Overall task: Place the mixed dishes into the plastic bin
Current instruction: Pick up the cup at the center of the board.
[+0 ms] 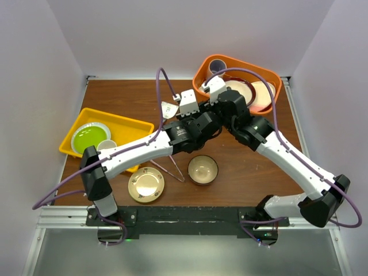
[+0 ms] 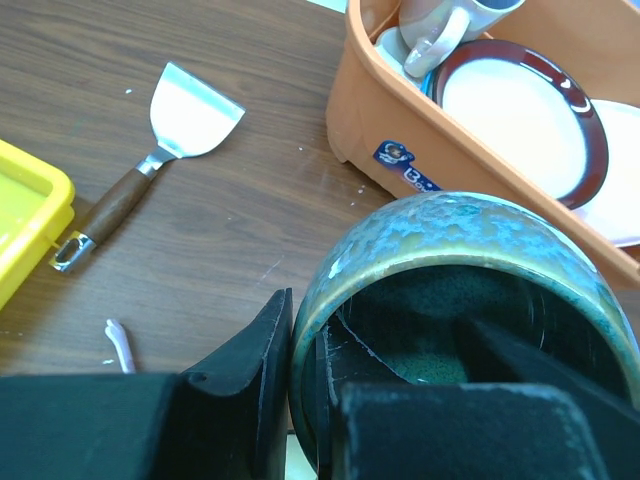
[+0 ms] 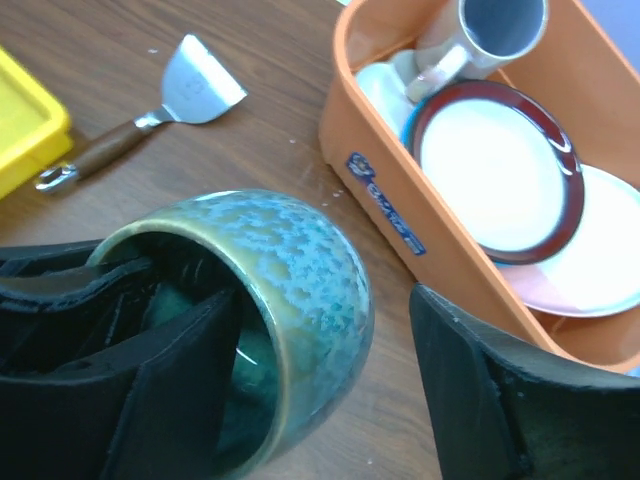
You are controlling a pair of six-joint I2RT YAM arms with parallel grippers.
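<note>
White walls box in a brown wooden table (image 1: 115,98). At its left, a yellow tray (image 1: 127,122) holds a lime-green plate (image 1: 89,138) and a small white cup (image 1: 107,145), neither yet in the bin. Right of the tray, near the arm bases, a cream plate (image 1: 145,184) lies flat, then thin pink tongs (image 1: 175,169), then a bronze bowl (image 1: 203,169) standing upright. A metal spatula (image 2: 190,115) lies farther back, apart from the bin.

Right of centre, the 2 arms meet just beside the bin's near-left wall. The left end effector (image 2: 300,340) is clamped on the wall of the teal mug (image 2: 450,240), 1 finger inside and 1 outside. That rim pinch suits a body probably too wide to span, and it holds the mug tilted. The right end effector (image 3: 330,310) straddles the same mug with its jaws apart. Its right finger stands clear of the glaze, so it grips nothing; whether its other finger touches, I cannot tell. I judge this a handover or a steadying hold.

At far right, the orange plastic bin (image 1: 202,72) already holds a lavender mug (image 3: 495,25), a brown-rimmed plate (image 3: 495,165) and a pale pink-edged plate (image 3: 600,260), the 2 plates overlapping. The teal mug must clear the bin's wall next.
</note>
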